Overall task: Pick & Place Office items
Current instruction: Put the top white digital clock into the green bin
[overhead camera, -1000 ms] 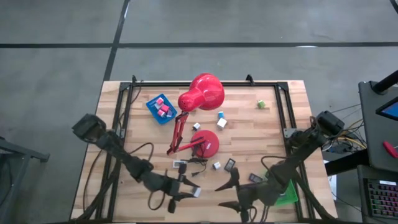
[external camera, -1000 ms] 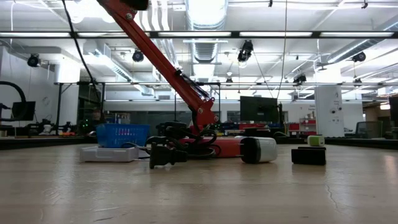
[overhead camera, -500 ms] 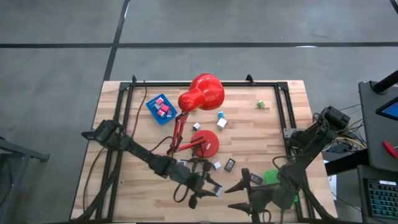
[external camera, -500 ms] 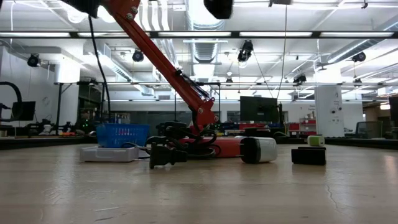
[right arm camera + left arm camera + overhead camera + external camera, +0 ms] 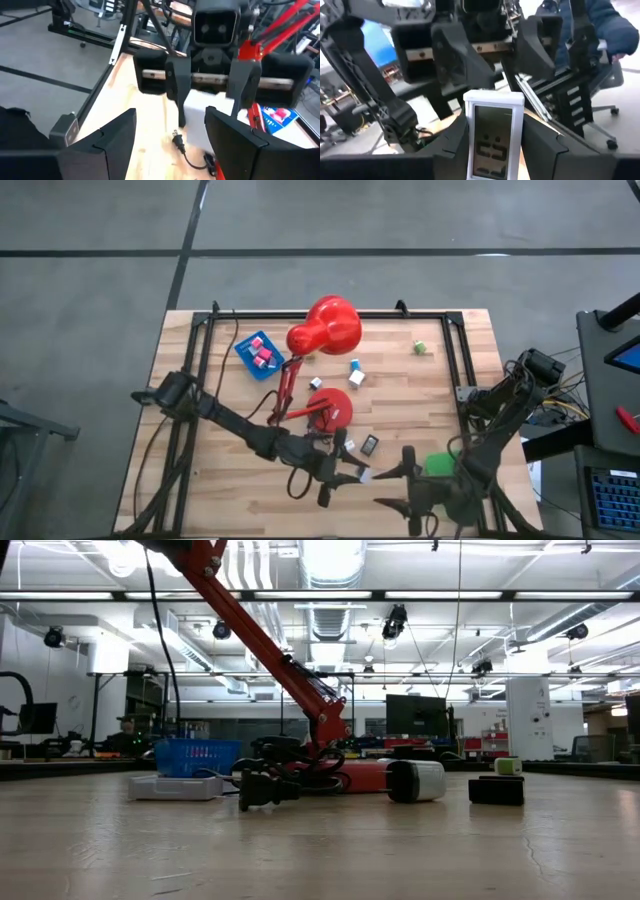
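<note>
left gripper [image 5: 352, 476]: closed on a white flat rectangle [image 5: 493, 137] with a grey display face, fingers [image 5: 451, 140] pressed on both long sides. Held above the table [image 5: 220, 480] near the front edge, about mid-width, just in front of the lamp base [image 5: 331, 408].
right gripper [image 5: 392, 488]: fingers [image 5: 107, 132] part open, nothing gripped yet. Faces the left gripper across a small gap, near the front edge, right of centre.
office items, loose: small white and teal blocks [image 5: 355, 373] right of the red desk lamp [image 5: 324, 330]; dark flat rectangle [image 5: 369, 445] and a white piece [image 5: 348, 446] just right of the lamp base; one green block [image 5: 421, 348] near the back-right corner.
blue tray [image 5: 258, 354]: back-left area, holds pink pieces.
green tray [image 5: 440, 464]: front-right corner, partly under the right arm.
low view: blue basket, white flat rectangle [image 5: 175, 787], plug and cable, dark block [image 5: 497, 790] lined up across the table; neither gripper visible.
</note>
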Tool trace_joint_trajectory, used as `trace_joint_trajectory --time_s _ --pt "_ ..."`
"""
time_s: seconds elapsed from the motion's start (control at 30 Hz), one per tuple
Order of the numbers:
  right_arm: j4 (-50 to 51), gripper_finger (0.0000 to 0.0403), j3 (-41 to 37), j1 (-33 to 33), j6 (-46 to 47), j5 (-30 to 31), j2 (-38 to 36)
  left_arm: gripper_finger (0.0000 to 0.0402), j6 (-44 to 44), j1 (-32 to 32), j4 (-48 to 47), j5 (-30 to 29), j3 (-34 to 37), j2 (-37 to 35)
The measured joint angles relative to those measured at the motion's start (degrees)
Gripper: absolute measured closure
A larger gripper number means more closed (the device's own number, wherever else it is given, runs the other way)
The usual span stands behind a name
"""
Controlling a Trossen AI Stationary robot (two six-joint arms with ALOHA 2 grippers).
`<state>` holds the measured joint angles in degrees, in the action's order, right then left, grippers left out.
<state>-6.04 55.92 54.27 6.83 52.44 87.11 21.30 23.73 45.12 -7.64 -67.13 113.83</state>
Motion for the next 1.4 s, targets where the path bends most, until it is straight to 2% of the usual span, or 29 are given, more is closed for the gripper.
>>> trace_joint_trajectory --time_s 0.1,0.3,0.5,0.7,0.87,1.03,1.13,1.4 --pt "0.06 0.0171 0.00 0.30 0.96 0.65 0.00 0.0267 0.83 0.15 1.26 -0.04 0.02 -0.48" --pt "0.34 0.0171 -1.78 0.33 3.74 6.82 0.01 0.0267 1.01 0.39 4.44 1.35 -0.37 -0.65" --pt "0.31 0.0171 -3.48 0.30 5.27 7.60 0.04 0.0267 -0.04 0.68 4.59 7.40 -1.36 -0.65" --pt "-0.16 0.0170 -3.72 0.30 4.99 2.93 0.04 0.0267 -1.67 0.66 4.38 15.77 -2.16 -0.65" --pt "-0.97 0.0171 -3.72 0.10 4.76 -0.26 0.04 0.0267 -1.81 0.51 3.66 19.34 -2.13 -0.65" --pt "-4.16 0.0171 -3.72 0.10 1.59 -0.67 0.04 0.0267 -2.01 0.22 2.60 20.55 -2.03 -0.47" --pt "-5.78 0.0174 -3.72 -0.43 -0.08 -2.89 0.04 0.0267 -2.03 0.01 2.68 21.83 -2.01 0.03" --pt "-6.32 0.0175 -3.72 -2.27 -0.39 -6.11 0.04 0.0267 -2.03 -0.74 4.38 21.88 -1.97 1.17"
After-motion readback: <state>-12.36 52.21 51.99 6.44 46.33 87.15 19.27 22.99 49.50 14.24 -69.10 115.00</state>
